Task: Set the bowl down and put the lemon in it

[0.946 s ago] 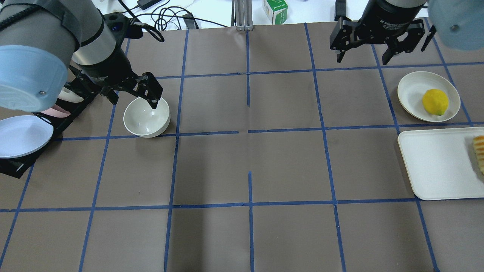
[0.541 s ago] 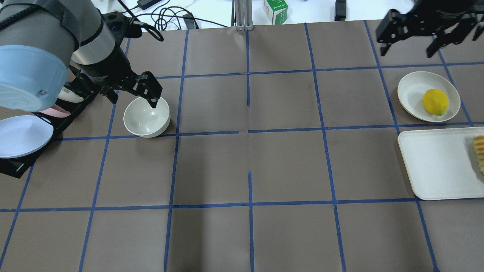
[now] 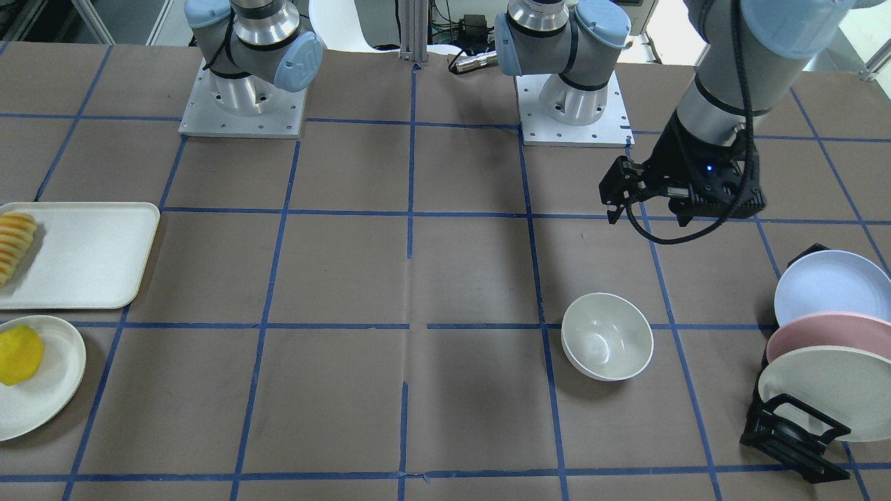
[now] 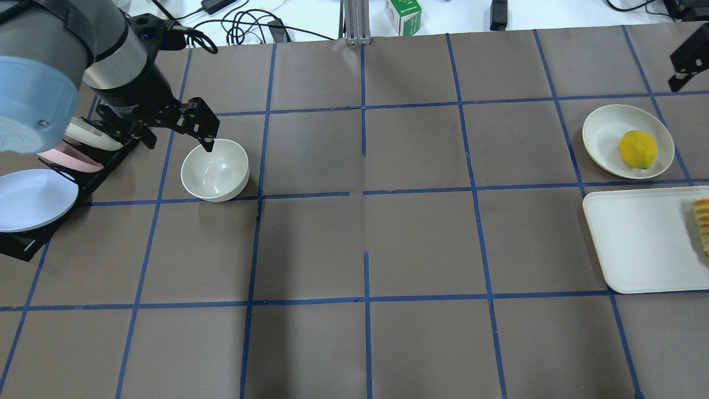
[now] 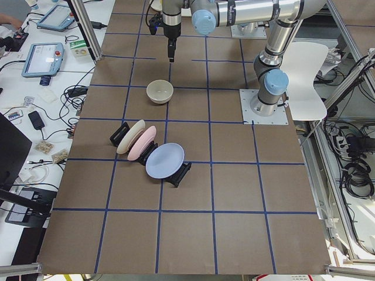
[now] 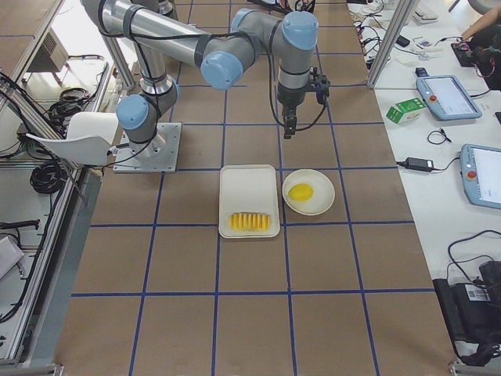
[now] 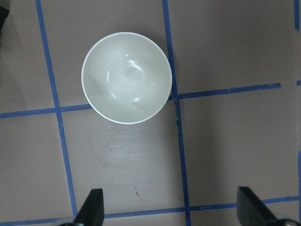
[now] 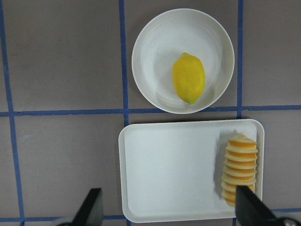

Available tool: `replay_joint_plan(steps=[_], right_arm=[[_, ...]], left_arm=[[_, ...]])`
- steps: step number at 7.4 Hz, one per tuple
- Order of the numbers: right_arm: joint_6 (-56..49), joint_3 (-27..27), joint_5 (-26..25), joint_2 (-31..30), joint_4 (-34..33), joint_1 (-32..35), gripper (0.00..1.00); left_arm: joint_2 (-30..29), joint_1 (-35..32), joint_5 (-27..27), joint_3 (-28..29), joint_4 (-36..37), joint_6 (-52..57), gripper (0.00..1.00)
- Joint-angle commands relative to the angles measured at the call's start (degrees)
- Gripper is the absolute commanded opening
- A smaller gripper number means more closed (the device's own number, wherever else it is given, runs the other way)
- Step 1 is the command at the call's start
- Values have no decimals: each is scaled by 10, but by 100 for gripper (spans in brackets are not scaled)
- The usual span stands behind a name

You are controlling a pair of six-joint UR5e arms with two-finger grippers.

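A: Left arm pose?
B: Wrist straight down. Left fingers [image 7: 91, 209] spread wide, holding nothing, raised clear of the bowl [image 4: 215, 169] and not touching it.
A: Bowl where?
B: Upright on the worktop [image 4: 421, 244], toward the left edge, just beside the plate rack [image 3: 793, 445] that sits at that edge.
A: Right arm?
B: Also pointing down, high up. Right fingers [image 8: 91, 209] wide apart, nothing between them. Its wrist view looks down on the lemon [image 8: 188, 77].
A: Lemon?
B: Lying on a small off-white plate [image 4: 604, 130] by the right edge, on the operators' side. A white tray [image 4: 637, 244] with a ridged bread roll is just beside the plate, on the robot's side.
A: Room to move?
B: A broad stretch of brown worktop with a blue tape grid lies between bowl and plate.
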Motion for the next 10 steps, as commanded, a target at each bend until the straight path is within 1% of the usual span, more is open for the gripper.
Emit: replay_joint_plan(steps=[1, 2, 3, 4, 5, 6, 7, 8, 9, 10], right_arm=[[-37, 11, -5, 35, -55, -8, 100], [-56, 11, -1, 73, -74, -9, 100], [-75, 11, -1, 125, -130, -9, 100], [-77, 11, 1, 183, -164, -9, 100], [-77, 11, 1, 229, -206, -9, 100], [-78, 11, 1, 257, -227, -9, 100], [-78, 11, 1, 277, -237, -9, 100], [-77, 12, 1, 284, -236, -9, 98], [-75, 15, 1, 284, -234, -9, 73], [-73, 21, 1, 284, -233, -9, 41]], left_arm=[[-49, 53, 1, -4, 40, 58, 100], [-79, 61, 2, -5, 69, 71, 100], [-108, 62, 2, -6, 80, 68, 100], [-141, 62, 2, -5, 100, 71, 100], [-168, 62, -1, -6, 126, 68, 100], [-190, 62, -5, -5, 131, 70, 100], [-210, 62, -5, -7, 158, 72, 100], [-226, 62, -5, -6, 170, 96, 99], [-242, 62, -6, -7, 177, 117, 98], [-250, 62, -5, -12, 177, 120, 86]])
